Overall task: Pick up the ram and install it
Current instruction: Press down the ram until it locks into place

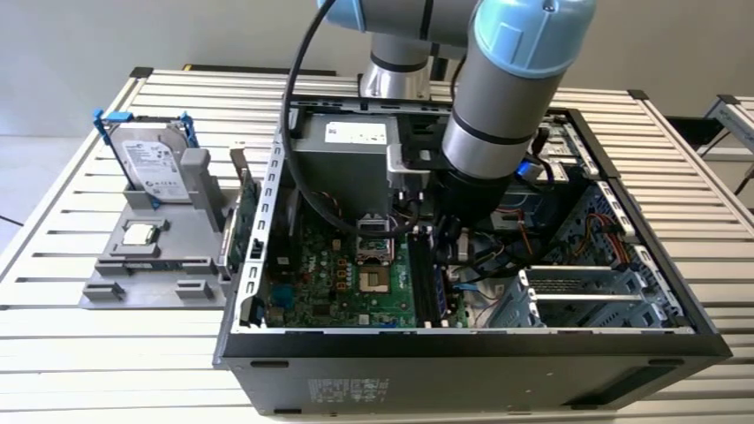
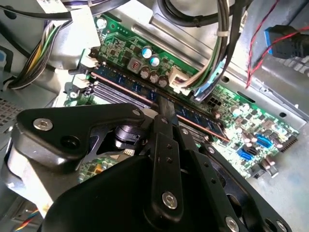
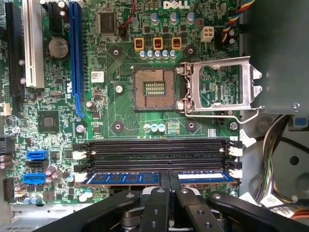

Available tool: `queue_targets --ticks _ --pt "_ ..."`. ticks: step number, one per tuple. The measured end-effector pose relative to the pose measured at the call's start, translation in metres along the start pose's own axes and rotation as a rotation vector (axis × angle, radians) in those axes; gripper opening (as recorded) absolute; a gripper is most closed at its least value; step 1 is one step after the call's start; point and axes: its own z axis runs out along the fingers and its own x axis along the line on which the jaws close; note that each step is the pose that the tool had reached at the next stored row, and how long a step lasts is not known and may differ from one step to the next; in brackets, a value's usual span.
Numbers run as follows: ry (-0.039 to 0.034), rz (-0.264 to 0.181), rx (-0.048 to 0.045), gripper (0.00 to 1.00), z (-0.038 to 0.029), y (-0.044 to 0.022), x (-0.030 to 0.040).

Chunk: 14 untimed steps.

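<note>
With the jaws closed on the ram [image 3: 159,178] at the lower centre of the first wrist view, seated along the outermost motherboard slot [image 3: 157,170], pressing should stay straight and even until both end latches catch.

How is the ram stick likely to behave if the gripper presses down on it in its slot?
The ram looks like a thin flat board, so probably stiff along its length yet fragile under sideways force. Standing on edge among the motherboard's slots with the gripper at its middle, it would likely seat straight rather than tip.
</note>
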Motion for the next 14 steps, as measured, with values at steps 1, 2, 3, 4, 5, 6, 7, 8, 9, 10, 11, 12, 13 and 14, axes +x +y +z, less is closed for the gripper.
queue_targets --ticks 1,2,3,4,5,6,7,8,9,10,11,12,13,14 --pt "0.0005 -0.001 -0.0001 0.0 0.0016 0.0 0.0" --pt "0.0003 -0.002 -0.0001 0.0 0.0036 0.0 0.0" --pt "0.0003 -0.003 0.0 0.0 0.0051 0.0 -0.0001" --pt "0.0013 -0.004 -0.0001 0.0 0.0062 -0.0001 -0.0003" --pt "0.0025 -0.004 -0.0004 0.0 0.0062 -0.0001 -0.0006" --pt "0.0027 -0.004 -0.0005 0.0 0.0061 -0.0001 -0.0006" --pt "0.0027 -0.004 -0.0006 0.0 0.0061 -0.0001 -0.0006" --pt "0.0028 -0.004 -0.0006 0.0 0.0061 -0.0001 -0.0006" --pt "0.0028 -0.004 -0.0006 0.0 0.0061 -0.0001 -0.0006" --pt "0.0029 -0.004 -0.0006 0.0 0.0061 -0.0001 -0.0006" --pt "0.0029 -0.004 -0.0006 0.0 0.0061 -0.0001 -0.0006" --pt "0.0029 -0.004 -0.0006 0.0 0.0061 -0.0001 -0.0006" --pt "0.0029 -0.004 -0.0006 0.0 0.0061 -0.0001 -0.0006" --pt "0.0029 -0.004 -0.0006 0.0 0.0061 -0.0001 -0.0006"
